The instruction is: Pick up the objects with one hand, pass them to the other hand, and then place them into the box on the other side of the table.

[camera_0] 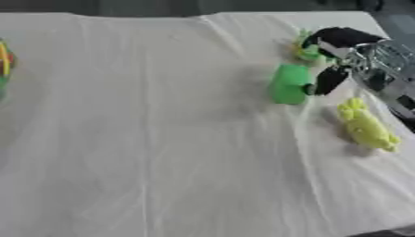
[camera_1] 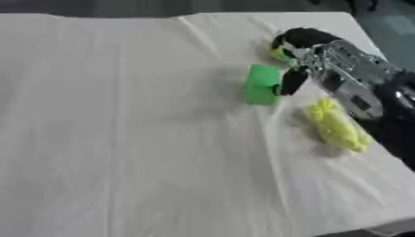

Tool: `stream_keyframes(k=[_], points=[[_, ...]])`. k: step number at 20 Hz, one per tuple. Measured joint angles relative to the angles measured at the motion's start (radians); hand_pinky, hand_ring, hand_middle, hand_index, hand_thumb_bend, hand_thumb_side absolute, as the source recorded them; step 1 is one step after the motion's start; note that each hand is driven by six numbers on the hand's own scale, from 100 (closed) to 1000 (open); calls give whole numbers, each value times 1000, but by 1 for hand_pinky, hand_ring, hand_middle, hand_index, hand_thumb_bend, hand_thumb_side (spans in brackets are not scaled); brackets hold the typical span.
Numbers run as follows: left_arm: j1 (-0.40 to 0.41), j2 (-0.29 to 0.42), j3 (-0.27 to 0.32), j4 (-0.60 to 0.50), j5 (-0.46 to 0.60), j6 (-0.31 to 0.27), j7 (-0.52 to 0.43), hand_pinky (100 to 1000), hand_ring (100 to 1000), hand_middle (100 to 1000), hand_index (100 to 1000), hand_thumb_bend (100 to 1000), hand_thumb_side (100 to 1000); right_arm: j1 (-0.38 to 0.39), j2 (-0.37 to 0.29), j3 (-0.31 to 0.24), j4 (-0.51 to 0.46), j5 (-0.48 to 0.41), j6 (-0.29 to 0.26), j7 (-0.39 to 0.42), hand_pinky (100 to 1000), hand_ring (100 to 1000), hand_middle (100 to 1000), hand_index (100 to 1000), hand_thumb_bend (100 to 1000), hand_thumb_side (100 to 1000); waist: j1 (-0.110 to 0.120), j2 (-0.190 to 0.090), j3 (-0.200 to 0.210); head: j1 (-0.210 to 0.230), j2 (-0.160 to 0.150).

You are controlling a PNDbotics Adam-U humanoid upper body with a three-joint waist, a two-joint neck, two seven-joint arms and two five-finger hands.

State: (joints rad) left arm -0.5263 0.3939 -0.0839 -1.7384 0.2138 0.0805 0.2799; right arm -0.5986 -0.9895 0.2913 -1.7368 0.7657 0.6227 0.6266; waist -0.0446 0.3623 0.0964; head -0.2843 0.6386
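Right hand (camera_0: 344,51) fingers touch unlabelled green block (camera_0: 289,84).

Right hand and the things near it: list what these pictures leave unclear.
- Right hand: blurred; whether it touches or grips the green block cannot be told.
- Small yellow-green thing behind the hand: mostly hidden by it in the right eye view.
- Yellow toy: blurred, its kind unclear.
- Colourful thing: cut off by the left eye view's left edge.
- Left hand: in neither view.

A test bench, likely a lab: table draped in white cloth (camera_0: 162,139) (creased).
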Motion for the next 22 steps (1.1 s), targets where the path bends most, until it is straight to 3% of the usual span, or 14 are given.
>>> stream_keyframes(k=[22], points=[[-14, -10, -6, 0, 2, 0, -7, 629, 730, 800, 750, 196, 824, -17, 8, 0, 13, -49, 0, 0, 916, 902, 894, 890, 447, 128, -5, 13, 20, -10, -10]])
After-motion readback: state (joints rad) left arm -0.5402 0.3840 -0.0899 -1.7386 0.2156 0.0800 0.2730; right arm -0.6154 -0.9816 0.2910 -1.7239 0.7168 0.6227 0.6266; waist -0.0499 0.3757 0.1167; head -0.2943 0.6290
